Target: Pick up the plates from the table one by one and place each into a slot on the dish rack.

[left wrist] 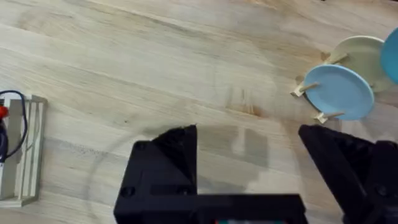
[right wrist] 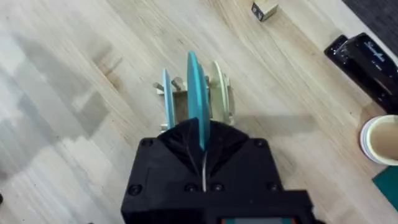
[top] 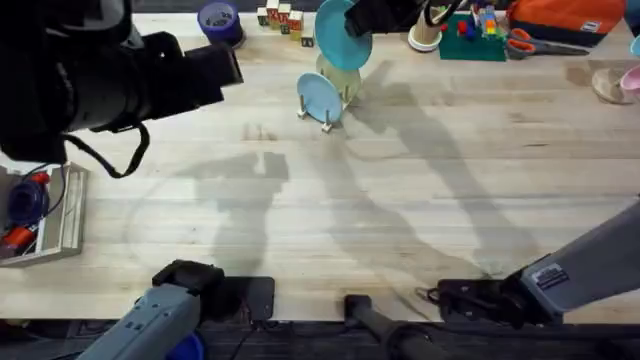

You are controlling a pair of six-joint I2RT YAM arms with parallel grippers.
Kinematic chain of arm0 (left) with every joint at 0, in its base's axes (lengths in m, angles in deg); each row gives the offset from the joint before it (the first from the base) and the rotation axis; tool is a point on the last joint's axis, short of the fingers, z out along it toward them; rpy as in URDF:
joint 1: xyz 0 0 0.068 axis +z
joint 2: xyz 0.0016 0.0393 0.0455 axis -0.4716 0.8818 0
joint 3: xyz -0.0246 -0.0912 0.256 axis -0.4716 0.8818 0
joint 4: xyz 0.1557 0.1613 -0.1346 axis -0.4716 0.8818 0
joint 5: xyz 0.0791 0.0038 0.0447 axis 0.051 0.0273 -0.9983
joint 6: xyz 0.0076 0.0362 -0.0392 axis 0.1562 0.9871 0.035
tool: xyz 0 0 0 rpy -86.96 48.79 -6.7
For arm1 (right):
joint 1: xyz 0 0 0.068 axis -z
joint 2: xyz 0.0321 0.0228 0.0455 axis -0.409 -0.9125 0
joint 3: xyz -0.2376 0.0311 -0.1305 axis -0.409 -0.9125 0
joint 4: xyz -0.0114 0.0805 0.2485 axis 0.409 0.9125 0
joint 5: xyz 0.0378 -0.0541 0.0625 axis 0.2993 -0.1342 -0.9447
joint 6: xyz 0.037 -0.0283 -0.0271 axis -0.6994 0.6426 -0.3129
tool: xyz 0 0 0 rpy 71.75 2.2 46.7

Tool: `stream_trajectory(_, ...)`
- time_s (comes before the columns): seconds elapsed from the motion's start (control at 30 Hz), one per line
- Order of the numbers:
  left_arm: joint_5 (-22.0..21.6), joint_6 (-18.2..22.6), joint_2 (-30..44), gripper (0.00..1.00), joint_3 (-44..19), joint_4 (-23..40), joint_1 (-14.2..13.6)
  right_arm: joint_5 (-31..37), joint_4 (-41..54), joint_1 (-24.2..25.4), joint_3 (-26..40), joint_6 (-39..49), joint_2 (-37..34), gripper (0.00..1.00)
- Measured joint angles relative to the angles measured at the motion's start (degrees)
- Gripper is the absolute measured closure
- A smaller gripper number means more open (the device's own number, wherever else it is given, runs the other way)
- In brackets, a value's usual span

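Observation:
My right gripper (right wrist: pixel 200 135) is shut on the turquoise plate (right wrist: pixel 197 93), held upright on edge right over the dish rack (right wrist: pixel 177 87). The plate hangs between the pale blue plate (right wrist: pixel 165 99) and the pale yellow-green plate (right wrist: pixel 221 93), which both stand in slots. From overhead the turquoise plate (top: pixel 340 35) sits just behind the dish rack (top: pixel 326 122), with the right gripper (top: pixel 365 20) on its far edge. My left gripper (left wrist: pixel 249 155) is open and holds nothing, high above the table (left wrist: pixel 155 68), left of the pale blue plate (left wrist: pixel 339 92).
Along the table's far edge lie a blue container, small blocks (top: pixel 280 17), a cup (right wrist: pixel 379 140), a black stapler (right wrist: pixel 364 59) and scissors (top: pixel 530 42). A tray (top: pixel 62 215) with small items sits at the left edge.

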Motion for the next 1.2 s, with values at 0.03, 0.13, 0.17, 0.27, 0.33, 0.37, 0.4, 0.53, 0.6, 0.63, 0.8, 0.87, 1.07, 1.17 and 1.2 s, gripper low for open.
stream_trajectory(0.03, 0.0, 0.0, 0.0, 0.007, 0.0, 0.0, 0.0, 0.0, 0.0, 0.0, 0.0, 0.0, -0.2, 0.970)
stream_trajectory(0.13, 0.0, 0.0, 0.0, 0.007, 0.0, 0.0, 0.0, 0.0, 0.0, 0.0, 0.0, 0.0, -1.1, 0.969)
stream_trajectory(0.17, 0.0, 0.0, 0.0, 0.007, 0.0, 0.0, 0.0, 0.0, 0.0, 0.0, 0.0, 0.0, -1.5, 0.969)
stream_trajectory(0.27, 0.0, 0.0, 0.0, 0.008, 0.0, 0.0, 0.0, 0.0, 0.1, -0.2, 0.0, 0.0, -2.5, 0.969)
stream_trajectory(0.33, 0.0, 0.0, 0.0, 0.007, 0.0, 0.0, 0.0, 0.0, 0.1, -0.4, 0.0, 0.0, -2.8, 0.969)
stream_trajectory(0.37, 0.0, 0.0, 0.0, 0.007, 0.0, 0.0, 0.0, 0.0, 0.1, -0.5, 0.0, 0.0, -2.9, 0.969)
stream_trajectory(0.4, 0.0, 0.0, 0.0, 0.007, 0.0, 0.0, 0.0, 0.0, 0.1, -0.6, 0.0, 0.0, -3.1, 0.969)
stream_trajectory(0.53, 0.0, 0.0, 0.0, 0.007, 0.0, 0.0, 0.0, 0.0, 0.1, -1.1, 0.0, 0.0, -3.6, 0.969)
stream_trajectory(0.6, 0.0, 0.0, 0.0, 0.007, 0.0, 0.0, 0.0, 0.0, 0.0, -1.2, 0.0, 0.0, -4.1, 0.969)
stream_trajectory(0.63, 0.0, 0.0, 0.0, 0.007, 0.0, 0.0, 0.0, 0.0, 0.0, -1.3, 0.0, 0.0, -4.6, 0.969)
stream_trajectory(0.8, 0.0, 0.0, 0.0, 0.007, 0.0, 0.0, 0.0, 0.2, 0.0, -1.4, 0.0, 0.1, -6.3, 0.969)
stream_trajectory(0.87, 0.0, 0.0, 0.0, 0.007, 0.0, 0.0, 0.0, 0.4, 0.0, -1.4, 0.0, 0.1, -6.4, 0.969)
stream_trajectory(1.07, 0.0, 0.0, 0.0, 0.008, 0.0, 0.0, 0.0, 3.4, -0.4, -1.7, 0.0, 0.1, -6.4, 0.969)
stream_trajectory(1.17, 0.0, 0.0, 0.0, 0.008, 0.0, 0.0, 0.0, 4.8, -0.5, -2.1, 0.0, 0.5, -6.4, 0.969)
stream_trajectory(1.2, 0.0, 0.0, 0.0, 0.008, 0.0, 0.0, 0.0, 5.1, -0.5, -2.3, 0.0, 0.6, -6.4, 0.969)
